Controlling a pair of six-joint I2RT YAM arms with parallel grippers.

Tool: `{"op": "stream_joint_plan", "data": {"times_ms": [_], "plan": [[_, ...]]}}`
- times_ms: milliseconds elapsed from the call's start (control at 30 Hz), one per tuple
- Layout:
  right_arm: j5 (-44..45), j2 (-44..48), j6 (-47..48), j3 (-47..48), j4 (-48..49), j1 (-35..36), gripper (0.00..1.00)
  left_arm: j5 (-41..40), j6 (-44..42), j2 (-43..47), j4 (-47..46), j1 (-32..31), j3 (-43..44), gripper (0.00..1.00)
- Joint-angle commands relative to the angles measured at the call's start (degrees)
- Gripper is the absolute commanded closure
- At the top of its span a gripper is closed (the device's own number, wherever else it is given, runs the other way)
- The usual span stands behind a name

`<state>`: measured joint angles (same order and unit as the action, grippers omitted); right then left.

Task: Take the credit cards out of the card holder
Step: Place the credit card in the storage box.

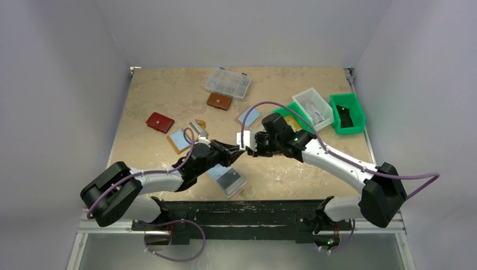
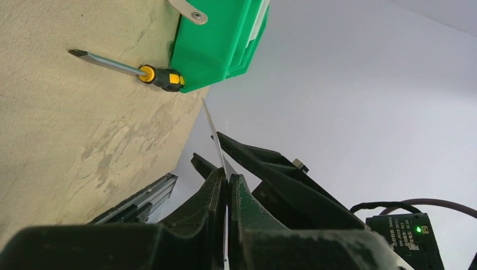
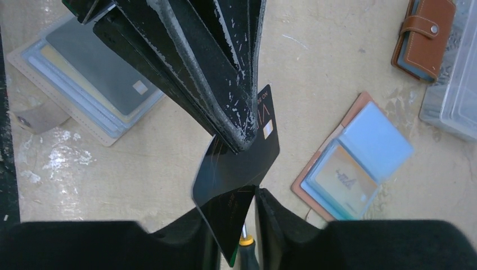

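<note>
One card (image 3: 236, 163) pinched in L hand (image 2: 226, 179), R hand (image 3: 236, 202) spread; card holder (image 3: 39, 115) lies beneath.

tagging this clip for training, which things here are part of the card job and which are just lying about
job: card holder, dark card, left tool, right tool
lying about: red wallet, brown wallet, screwdriver, green bin, clear box

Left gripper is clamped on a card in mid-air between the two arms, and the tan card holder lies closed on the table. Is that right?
Not quite: the card holder lies open, not closed. The right wrist view shows it spread flat with its pale blue sleeves facing up. The rest stands: the left gripper is clamped on the card in mid-air between the two arms.
</note>
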<state>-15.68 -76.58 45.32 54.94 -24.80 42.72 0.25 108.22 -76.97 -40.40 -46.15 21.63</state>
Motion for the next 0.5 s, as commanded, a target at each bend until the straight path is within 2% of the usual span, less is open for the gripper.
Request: {"op": "stream_joint_plan", "data": {"times_ms": [0, 133, 267, 300, 333, 467], "plan": [[-0.58, 0.96, -0.01, -0.36, -0.65, 0.26, 0.61, 0.58, -1.1, -0.02, -8.37, -0.09, -1.98, 1.0], [-1.87, 2.01, 2.0, -0.82, -2.13, 0.11, 0.36, -0.07, -2.96, 0.58, -9.86, 0.2, -4.42, 1.0], [-5.29, 3.12, 3.67, -0.82, -4.3, -0.74, 0.25, -0.08, -7.87, 1.8, -9.7, 1.15, -6.23, 1.0], [-6.56, 3.37, 4.1, -0.68, -5.08, -1.2, 0.11, -0.08, -9.55, 2.24, -9.24, 1.51, -6.52, 1.0], [-8.11, 3.55, 4.54, -0.44, -5.81, -1.75, 0.02, -0.08, -11.46, 2.62, -8.84, 1.87, -6.82, 1.0], [-17.07, 3.61, 5.82, 1.4, -10.22, -5.51, 0.01, -0.08, -23.47, 4.74, -8.38, 2.76, -7.76, 1.0]]}}
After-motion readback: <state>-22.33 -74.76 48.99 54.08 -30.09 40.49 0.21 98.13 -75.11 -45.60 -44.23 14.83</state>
